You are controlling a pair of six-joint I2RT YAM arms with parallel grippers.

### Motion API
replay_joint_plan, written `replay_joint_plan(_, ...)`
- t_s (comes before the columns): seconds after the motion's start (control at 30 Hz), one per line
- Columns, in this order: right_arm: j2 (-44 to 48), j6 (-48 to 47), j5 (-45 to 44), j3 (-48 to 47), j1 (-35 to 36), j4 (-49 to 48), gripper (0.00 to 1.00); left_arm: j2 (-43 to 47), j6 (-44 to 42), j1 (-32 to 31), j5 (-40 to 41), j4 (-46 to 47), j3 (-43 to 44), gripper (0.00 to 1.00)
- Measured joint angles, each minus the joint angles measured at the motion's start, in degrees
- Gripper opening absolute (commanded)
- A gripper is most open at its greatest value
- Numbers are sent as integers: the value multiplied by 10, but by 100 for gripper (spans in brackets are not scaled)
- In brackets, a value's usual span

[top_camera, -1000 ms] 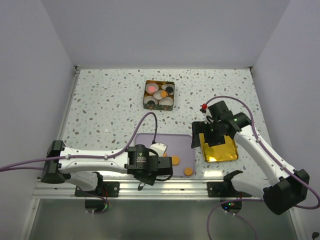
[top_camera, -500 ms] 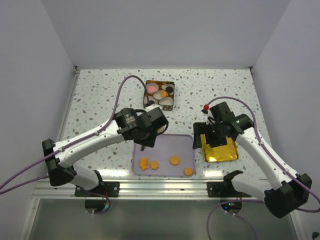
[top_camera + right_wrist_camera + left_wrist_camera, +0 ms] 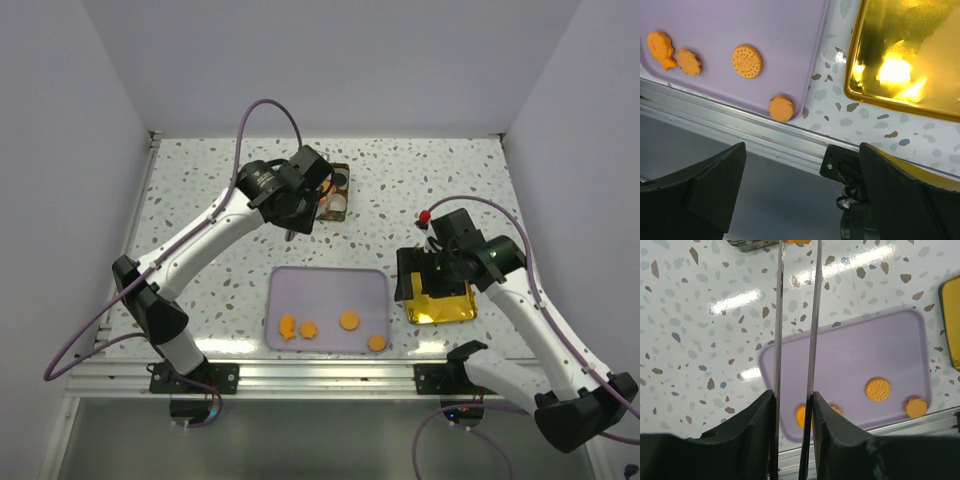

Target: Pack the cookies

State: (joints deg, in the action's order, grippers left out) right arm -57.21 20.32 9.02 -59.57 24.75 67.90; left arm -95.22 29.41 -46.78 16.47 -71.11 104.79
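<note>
White-walled booth, speckled terrazzo table (image 3: 200, 200). Four orange cookies (image 3: 349, 320) were noted on the purple tray (image 3: 327, 285). Only the right wrist view resolved them: fish cookie (image 3: 660, 47), ragged cookie (image 3: 690, 61), dotted round cookie (image 3: 747, 61), and plain round cookie (image 3: 781, 108) at the tray's near rim. A gold lid (image 3: 920, 60) lay just beside the tray. The right gripper (image 3: 802, 150) was held spread. The left gripper (image 3: 795, 247) was seen pinching a fifth cookie (image 3: 796, 241) by the compartment box (image 3: 340, 198), whose compartments were shown only from above.
</note>
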Motion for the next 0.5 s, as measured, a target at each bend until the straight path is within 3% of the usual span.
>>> replay_joint_plan(0.5, 24, 17, -19, -5, 0, 24, 99, -108, -50, 40, -32, 41, 78, 38)
